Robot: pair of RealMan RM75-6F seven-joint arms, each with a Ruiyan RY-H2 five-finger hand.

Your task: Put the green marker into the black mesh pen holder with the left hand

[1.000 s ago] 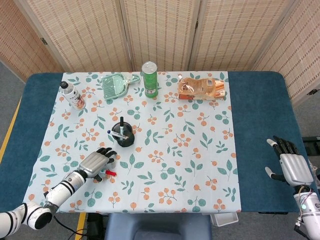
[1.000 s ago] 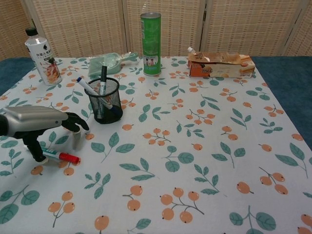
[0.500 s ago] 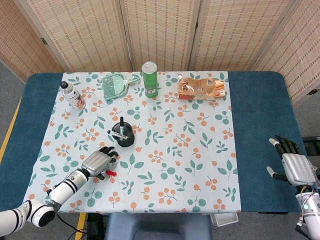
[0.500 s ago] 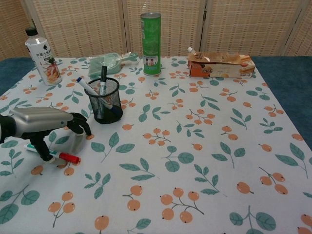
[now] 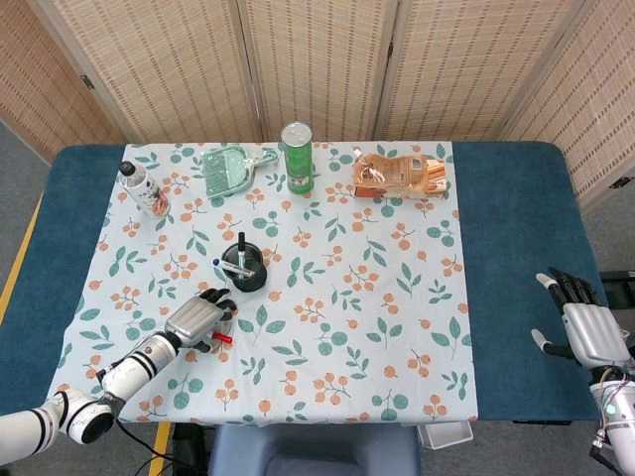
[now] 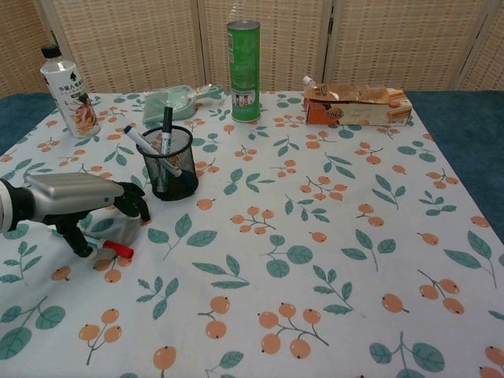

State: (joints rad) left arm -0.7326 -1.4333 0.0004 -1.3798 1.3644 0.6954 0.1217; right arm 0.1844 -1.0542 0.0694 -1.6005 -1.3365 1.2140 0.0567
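Left hand (image 6: pixel 75 201) low over the table, palm down, fingers curled toward the cloth. The green marker (image 6: pixel 110 247), red-capped, lies directly beneath it; thumb touches the barrel, but whether it is grasped I cannot tell. Long axis runs roughly left-right, cap poking out past the hand's right side. Black mesh pen holder (image 6: pixel 168 164) sits just beyond the fingertips, up and right. Right hand (image 5: pixel 583 327) well apart, fingers spread, holding nothing; left is nearer.
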